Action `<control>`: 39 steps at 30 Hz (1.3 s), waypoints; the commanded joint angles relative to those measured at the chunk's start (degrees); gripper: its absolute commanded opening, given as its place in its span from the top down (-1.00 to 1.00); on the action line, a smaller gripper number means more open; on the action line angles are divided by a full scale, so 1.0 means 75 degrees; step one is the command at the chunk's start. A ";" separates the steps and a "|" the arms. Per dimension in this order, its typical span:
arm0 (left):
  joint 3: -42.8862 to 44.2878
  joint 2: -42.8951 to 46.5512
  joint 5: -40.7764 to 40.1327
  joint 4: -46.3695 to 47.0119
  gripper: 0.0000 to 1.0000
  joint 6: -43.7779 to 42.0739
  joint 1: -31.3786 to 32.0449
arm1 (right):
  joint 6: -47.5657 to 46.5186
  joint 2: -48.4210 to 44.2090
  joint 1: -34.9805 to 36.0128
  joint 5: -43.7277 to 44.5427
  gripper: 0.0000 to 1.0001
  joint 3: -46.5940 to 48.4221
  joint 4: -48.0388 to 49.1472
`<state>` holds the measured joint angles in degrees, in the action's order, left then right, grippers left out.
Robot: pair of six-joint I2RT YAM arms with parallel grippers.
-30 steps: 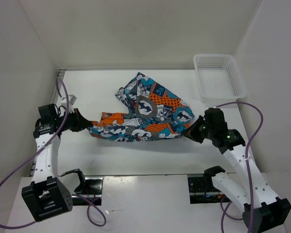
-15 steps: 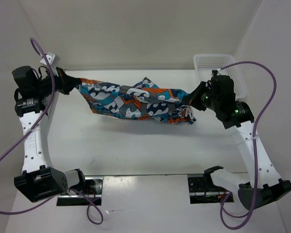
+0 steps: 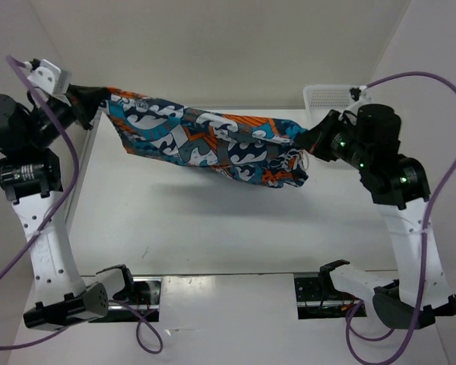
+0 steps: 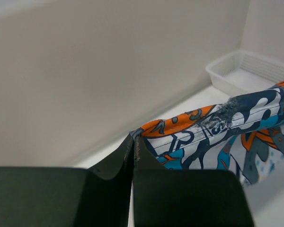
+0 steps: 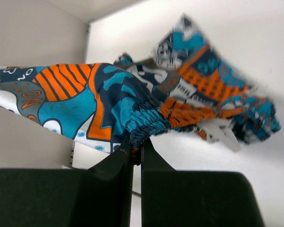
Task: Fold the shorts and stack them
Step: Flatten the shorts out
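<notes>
Aloft, the shorts hang stretched wide, sagging, cloth bunched rightward.

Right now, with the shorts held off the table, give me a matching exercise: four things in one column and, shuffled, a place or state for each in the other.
Things
1. shorts
2. left gripper
3. right gripper
4. basket

Places or states
A. jaws shut on the gathered elastic edge
B. sits at the far right corner of the table
C. hangs stretched in the air between the two grippers
D. jaws shut on an orange-printed end, high at the far left

Pairs: 1-C, 2-D, 3-A, 4-B
</notes>
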<state>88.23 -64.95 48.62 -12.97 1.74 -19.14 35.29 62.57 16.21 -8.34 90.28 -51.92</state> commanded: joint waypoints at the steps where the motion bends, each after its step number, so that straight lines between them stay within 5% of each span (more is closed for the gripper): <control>1: 0.1391 0.0433 -0.0751 0.0512 1.00 -0.0232 -0.0097 | -0.0673 -0.0198 0.0019 0.0327 0.99 0.1495 -0.0902; 11: 0.4417 0.0282 -0.1209 -0.0554 1.00 -0.0232 -0.0097 | -0.0838 0.0013 0.0019 0.0256 0.99 0.4975 -0.2345; 17: 0.6505 -0.0422 -0.1291 -0.1622 1.00 -0.0232 -0.0097 | -0.0674 0.0013 0.0019 0.0327 0.99 0.5015 -0.2522; 25: 0.3252 -0.0282 -0.1034 -0.1294 1.00 -0.0232 0.0008 | -0.0439 -0.0058 0.0019 0.0725 0.99 0.2356 -0.1047; 32: -0.0016 -0.0527 -0.1022 -0.0077 1.00 -0.0232 0.0090 | -0.0510 0.1415 0.0019 0.0866 0.99 0.0538 0.0616; 39: -0.0631 -0.2236 -0.1198 0.0288 1.00 -0.0232 0.0090 | -0.0591 0.4166 0.0019 0.0608 0.99 0.0453 0.1989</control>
<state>82.17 -79.55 41.32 -17.69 1.54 -17.91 32.71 86.98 16.62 -5.13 92.23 -44.73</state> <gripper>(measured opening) 0.007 0.056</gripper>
